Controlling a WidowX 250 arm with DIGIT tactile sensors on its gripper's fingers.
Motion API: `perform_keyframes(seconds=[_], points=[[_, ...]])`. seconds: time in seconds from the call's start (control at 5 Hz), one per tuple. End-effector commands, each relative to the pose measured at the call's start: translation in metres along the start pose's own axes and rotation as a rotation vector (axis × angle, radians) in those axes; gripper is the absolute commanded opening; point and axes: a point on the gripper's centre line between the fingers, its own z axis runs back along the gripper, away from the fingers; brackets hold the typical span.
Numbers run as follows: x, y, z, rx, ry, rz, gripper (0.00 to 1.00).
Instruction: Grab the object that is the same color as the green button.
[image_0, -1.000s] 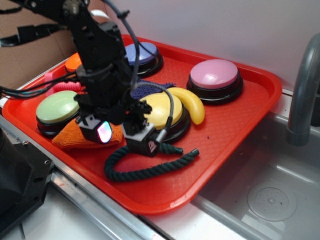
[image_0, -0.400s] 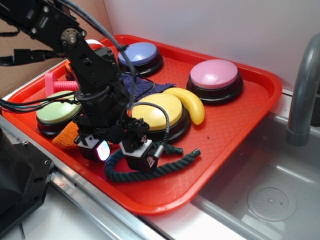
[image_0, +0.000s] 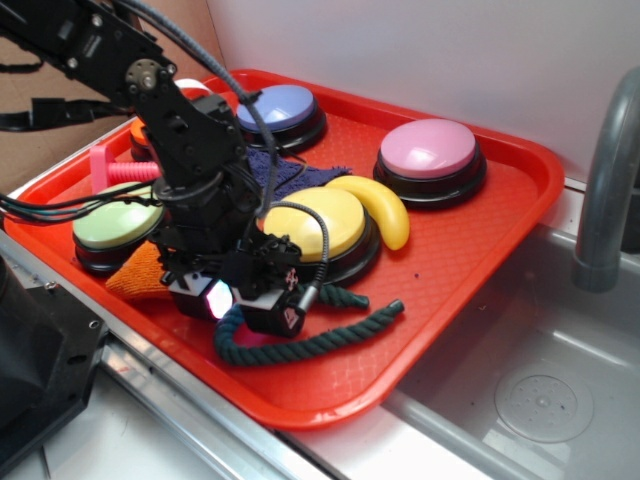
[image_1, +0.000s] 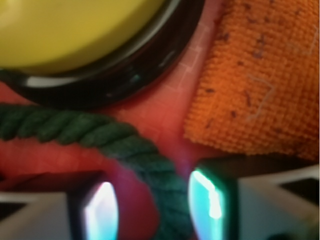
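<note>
In the exterior view the arm covers the right side of the green button (image_0: 112, 222), most of the orange button (image_0: 143, 131) and much of the dark blue cloth (image_0: 272, 168). The hand (image_0: 243, 312) hides where its fingertips meet the green rope (image_0: 320, 342). In the wrist view the yellow button (image_1: 75, 30) and orange cloth (image_1: 260, 75) are cut by the edges, the rope (image_1: 125, 145) runs out at the left and bottom, and both fingers (image_1: 102, 210) are blurred.

no readable text, only a small triangular emblem on the gripper (image_0: 252, 300)
</note>
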Motion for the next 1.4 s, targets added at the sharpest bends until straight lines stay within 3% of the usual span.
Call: perform_keyframes(seconds=[0.0,0.4,0.8,1.2], points=[[0.0,-0.003,0.0,-0.008,-0.03,-0.002,0.0],[0.009,-0.008,0.023,0.079,-0.065,-0.053,0.0],[0.033,0.004,0.087,0.098,-0.054,-0.164,0.0],[0.065,0.055,0.152,0.075,-0.096,-0.127,0.0]])
